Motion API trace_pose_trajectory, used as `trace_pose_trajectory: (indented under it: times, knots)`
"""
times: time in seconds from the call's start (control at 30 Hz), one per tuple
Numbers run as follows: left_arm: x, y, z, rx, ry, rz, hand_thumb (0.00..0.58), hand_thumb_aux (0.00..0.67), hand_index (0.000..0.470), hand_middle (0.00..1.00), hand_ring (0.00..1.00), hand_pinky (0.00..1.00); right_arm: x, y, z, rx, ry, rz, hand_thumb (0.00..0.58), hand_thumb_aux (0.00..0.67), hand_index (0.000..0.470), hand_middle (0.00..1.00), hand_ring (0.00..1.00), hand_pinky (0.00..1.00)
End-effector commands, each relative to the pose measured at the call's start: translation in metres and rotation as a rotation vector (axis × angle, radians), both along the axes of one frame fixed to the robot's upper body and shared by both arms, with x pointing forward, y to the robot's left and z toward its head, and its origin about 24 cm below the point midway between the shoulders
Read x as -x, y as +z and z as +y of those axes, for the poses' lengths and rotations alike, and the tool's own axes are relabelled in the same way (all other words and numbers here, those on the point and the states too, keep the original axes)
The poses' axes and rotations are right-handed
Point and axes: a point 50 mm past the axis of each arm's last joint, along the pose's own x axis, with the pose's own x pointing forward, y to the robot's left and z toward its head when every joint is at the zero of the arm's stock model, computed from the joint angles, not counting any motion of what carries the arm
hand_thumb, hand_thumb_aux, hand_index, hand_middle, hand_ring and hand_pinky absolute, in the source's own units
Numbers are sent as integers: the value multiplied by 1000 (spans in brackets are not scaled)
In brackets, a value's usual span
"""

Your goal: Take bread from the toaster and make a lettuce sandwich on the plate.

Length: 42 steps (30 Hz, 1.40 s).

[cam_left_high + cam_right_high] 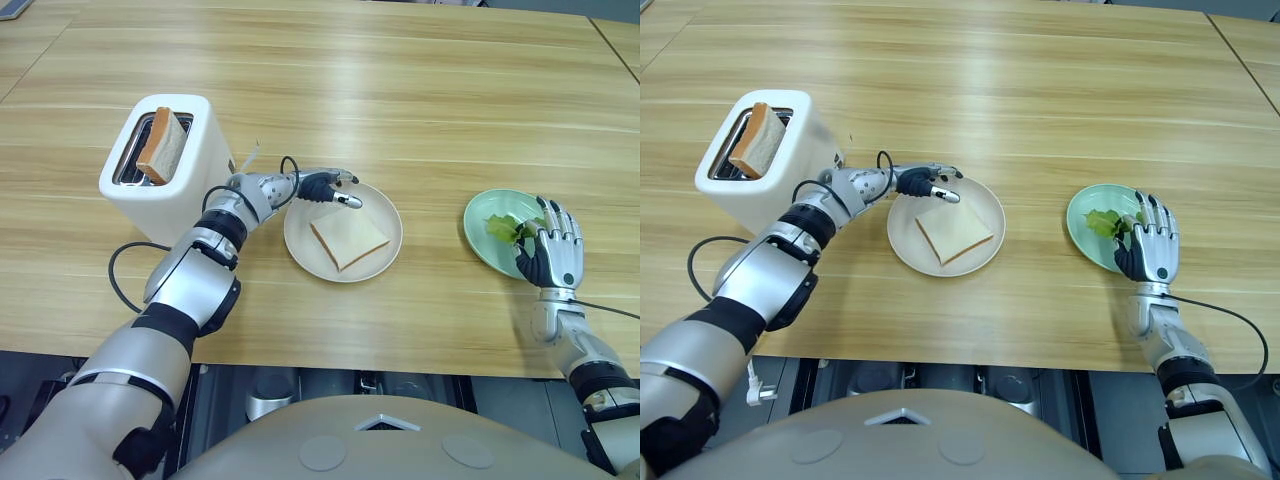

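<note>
A bread slice (349, 238) lies on the plate (300, 247), and a second slice (163, 147) stands in the toaster (185, 195) left of it. The left hand (325, 186) is over the plate's rim, fingers spread and empty. Right of the plate, the right hand (555, 252) has its fingers spread against the lettuce (503, 228).

Toaster (160, 195) at nine o'clock on the table (400, 80), bread slice (164, 146) in its slot; plate (300, 242) centre, second slice (348, 238) on it; three o'clock, dish (488, 256) holding lettuce (503, 228).

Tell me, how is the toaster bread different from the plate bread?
The toaster bread stands on edge, poking from the toaster; the plate bread lies flat on the beige plate. The toaster bread shows brown crust; the plate bread looks pale. Both are single slices.
</note>
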Motion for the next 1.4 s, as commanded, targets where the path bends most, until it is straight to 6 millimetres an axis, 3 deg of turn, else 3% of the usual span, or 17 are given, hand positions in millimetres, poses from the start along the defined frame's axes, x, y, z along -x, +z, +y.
trace_pose_trajectory:
  times: [0.03,0.17,0.33,0.5,0.67,0.9,1.03,1.2,1.4]
  knots:
    - [-6,9,4,-32,15,-87,0,0,0,0,0,0,-1,9,0,-2,7,-48,580,670,460,0,0,0]
    - [-9,22,3,46,20,-143,0,0,0,0,0,0,-4,18,5,-10,27,-107,580,670,460,0,0,0]
    - [-8,48,-4,314,1,-190,0,0,0,0,0,0,-11,32,21,-31,97,-182,580,670,460,0,0,0]
    - [7,79,-1,600,-53,-281,0,0,0,0,0,0,-25,43,55,-62,224,-226,580,670,460,0,0,0]
    - [38,106,14,828,-93,-337,0,0,0,0,0,0,-44,49,103,-95,386,-242,580,670,460,0,0,0]
    - [77,134,63,837,-58,-517,0,0,0,0,0,0,-63,38,170,-97,595,-180,580,670,460,0,0,0]
    - [83,142,104,767,49,-595,0,0,0,0,0,0,-69,30,195,-89,674,-136,580,670,460,0,0,0]
    - [85,146,166,545,270,-705,0,0,0,0,0,0,-70,12,220,-66,754,-52,580,670,460,0,0,0]
    - [92,133,211,300,456,-695,0,0,0,0,0,0,-66,-6,231,-58,789,30,580,670,460,0,0,0]
